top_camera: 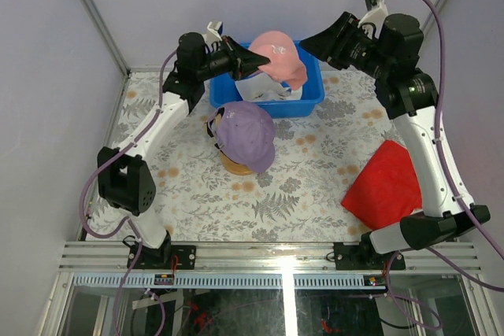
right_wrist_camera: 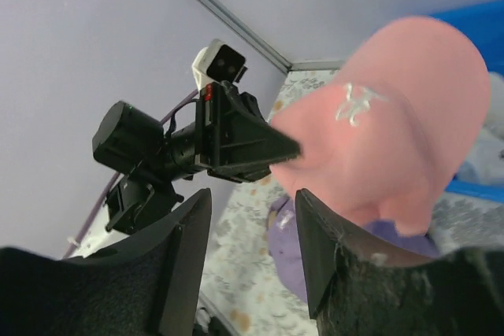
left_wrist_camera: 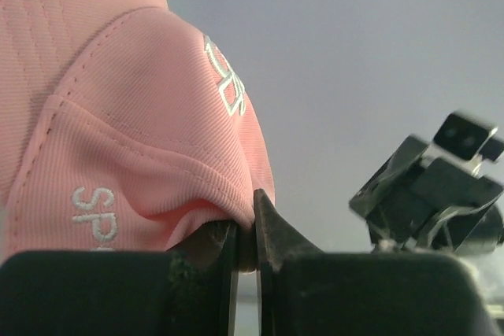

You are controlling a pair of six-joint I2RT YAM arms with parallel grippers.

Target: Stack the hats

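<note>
Top external view, and the pink cap (top_camera: 277, 54) is up in the air at the upper middle of the frame, hanging over the blue plastic bin (top_camera: 311, 101). The left gripper (top_camera: 253, 56) has it. On the left wrist view the two black fingers are pressed together on a fold of the cap's ribbed pink cloth, right at the stitched hem, with white embroidered letters on the panel. It has a soft, rounded crown, and the brim droops toward the bin's right side.

The right gripper (top_camera: 313, 39) sits just beside the cap on its right, jaws spread. The right wrist view shows a clear gap between its fingers, nothing in them, and the pink crown beyond.

Down in the bin, a white cap (top_camera: 264, 88) lies under the pink one, partly hidden by it. At centre frame, the lavender cap (top_camera: 246, 133) sits on a round wooden dome (top_camera: 236, 166), and a black cap (top_camera: 213, 127) peeks out at its left edge. A flat tablecloth (top_camera: 315, 194) with a leafy floral print runs under it all.

At lower right, a red cloth (top_camera: 386, 182) lies in a rough diamond, its right corner hidden by the right arm, well apart from the caps.
</note>
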